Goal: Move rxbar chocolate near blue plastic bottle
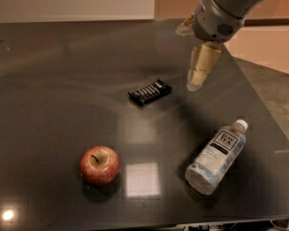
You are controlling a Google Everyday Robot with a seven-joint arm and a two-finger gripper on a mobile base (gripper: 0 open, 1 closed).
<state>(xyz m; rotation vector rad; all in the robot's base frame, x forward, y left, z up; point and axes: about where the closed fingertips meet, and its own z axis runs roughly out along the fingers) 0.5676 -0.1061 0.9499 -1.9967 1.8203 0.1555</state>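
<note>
The rxbar chocolate [150,91], a small flat black wrapper with white lines, lies on the dark table near its middle. The blue plastic bottle [216,157], clear with a white cap and a dark-and-white label, lies on its side at the front right. My gripper [197,79] hangs from the arm at the upper right, its cream fingers pointing down, just right of the bar and above the table. It holds nothing that I can see.
A red apple [99,164] stands at the front left of the dark table [58,81]. The table's right edge runs diagonally past the bottle. A bright light reflection lies between the apple and the bottle.
</note>
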